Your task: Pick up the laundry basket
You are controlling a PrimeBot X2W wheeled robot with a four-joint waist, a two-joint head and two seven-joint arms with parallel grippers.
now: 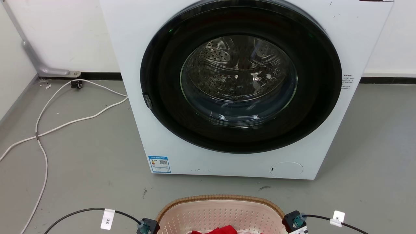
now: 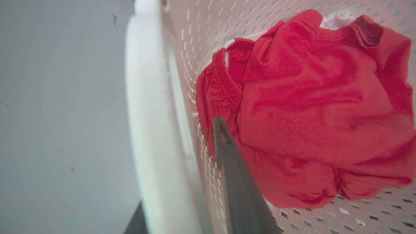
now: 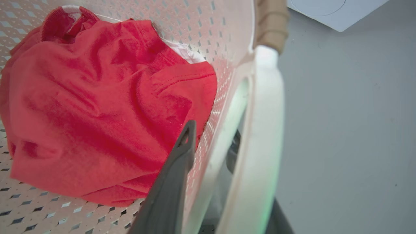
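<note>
Grasping seems the step: left jaws straddle one handle [image 2: 152,130], right jaws the other handle [image 3: 263,130] of the basket [image 1: 221,197], pinch unclear; next, clamp and lift evenly.

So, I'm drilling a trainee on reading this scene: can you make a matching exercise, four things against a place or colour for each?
Things:
1 washer
2 red garment
3 white cable
4 laundry basket

Descriptions:
A pale, perforated, brown rim
B lying inside the basket
C trailing over the floor
D big and white, standing beyond the basket

Pairs: 1-D; 2-B; 3-C; 4-A
</note>
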